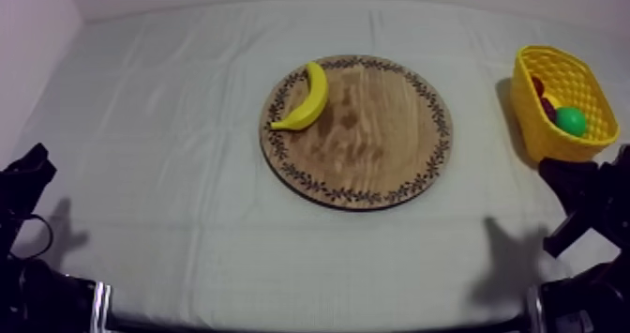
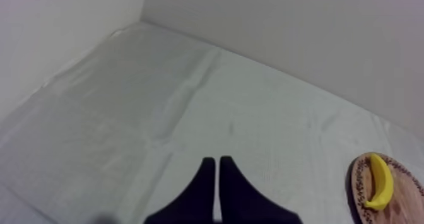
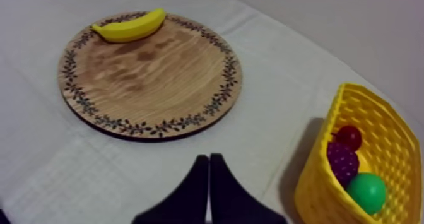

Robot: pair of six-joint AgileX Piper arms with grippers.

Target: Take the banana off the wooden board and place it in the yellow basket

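Where the desk (image 1: 178, 121) lies under its grey-white cloth, the yellow basket (image 1: 537, 130) stands at the right-hand side in the top view, well apart from the round wooden board (image 1: 375, 144) at the centre. The basket walls are solid, with a woven texture. Three pieces can be made out inside: a small red fruit (image 3: 349, 137) toward the far wall, a dark purple bunch of grapes (image 3: 342, 163) just beside it, and a green rounded fruit (image 3: 366, 192) nearest the right arm, its kind not determinable. The three lie close together; whether they touch cannot be told. The banana (image 1: 307, 98) lies flat on the board, on the side away from the basket. Its curve bows away from the dark leaf pattern that rings the rim. The left end effector (image 2: 216, 162) sits low at the left side of the desk over plain cloth. Its fingers are pressed together into a narrow wedge and grip nothing, and the board edge and banana are well off from it. The right end effector (image 3: 209, 158) is likewise closed to a wedge with nothing held. It is over the cloth near both board and basket and touches neither.
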